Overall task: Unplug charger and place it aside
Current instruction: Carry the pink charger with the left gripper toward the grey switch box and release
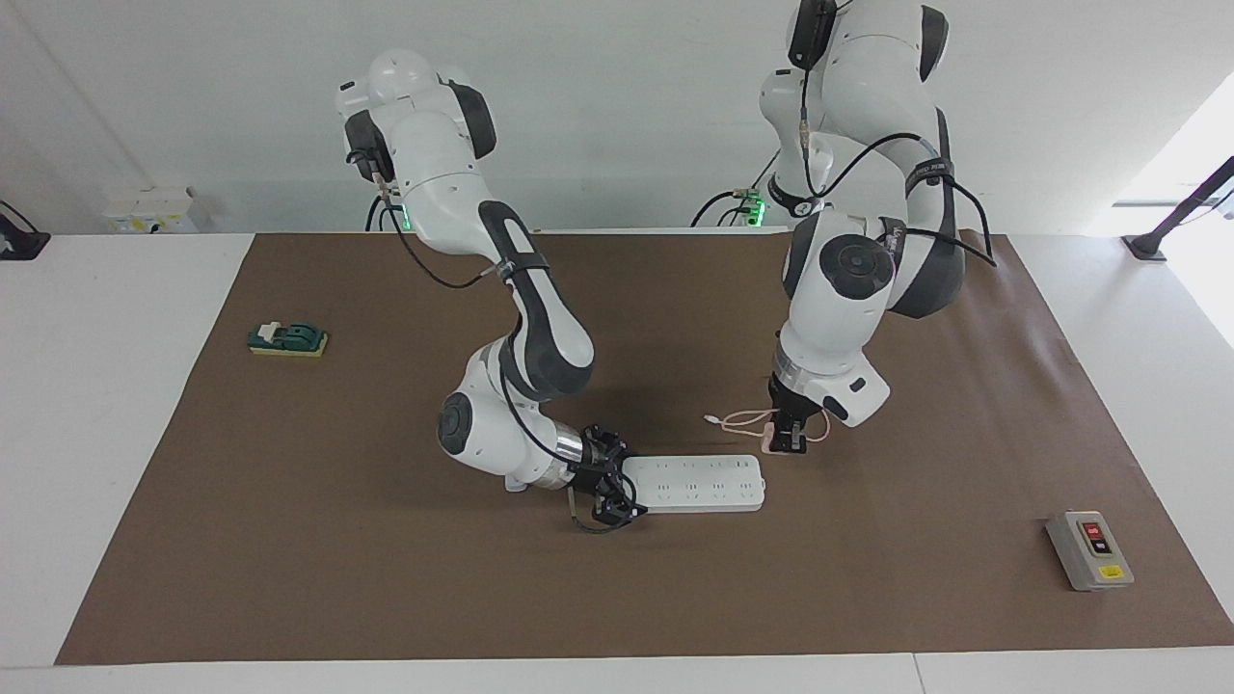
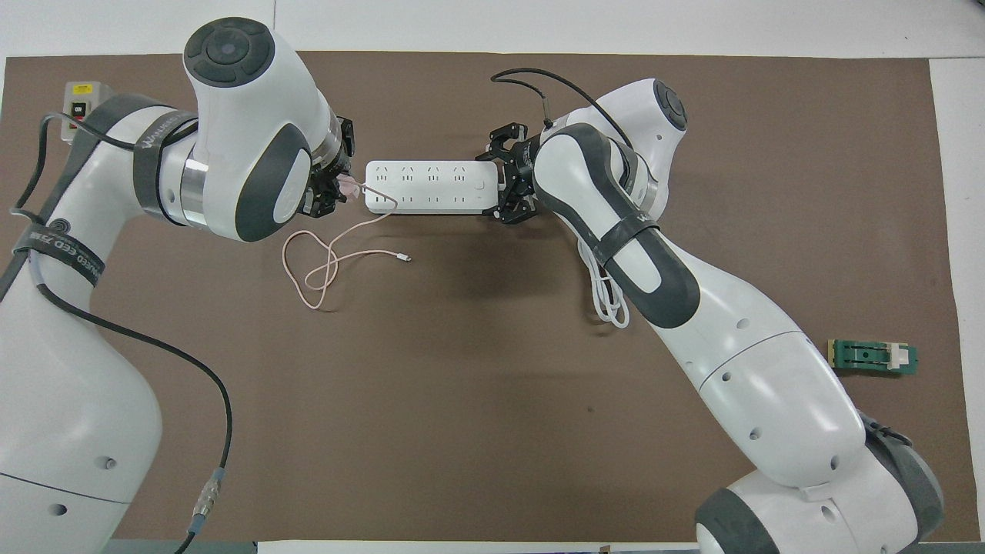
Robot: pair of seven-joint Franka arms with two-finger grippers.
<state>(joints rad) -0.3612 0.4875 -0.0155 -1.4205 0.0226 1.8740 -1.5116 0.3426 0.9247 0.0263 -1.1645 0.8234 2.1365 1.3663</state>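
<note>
The charger [image 1: 768, 441] [image 2: 350, 186], a small pale pink cube, is out of the white power strip [image 1: 699, 482] [image 2: 427, 187] and hangs just off the strip's end toward the left arm's side. My left gripper [image 1: 789, 443] [image 2: 331, 191] is shut on it. Its thin pink cable [image 1: 737, 419] [image 2: 323, 261] drapes over the strip's corner and loops on the brown mat. My right gripper [image 1: 609, 492] [image 2: 508, 185] lies low at the strip's other end, clamped on it.
A grey switch box [image 1: 1089, 549] [image 2: 77, 111] with a red button sits near the mat's corner at the left arm's end. A green block [image 1: 287, 338] [image 2: 873, 357] lies toward the right arm's end. The strip's white cord [image 2: 608, 296] coils under the right arm.
</note>
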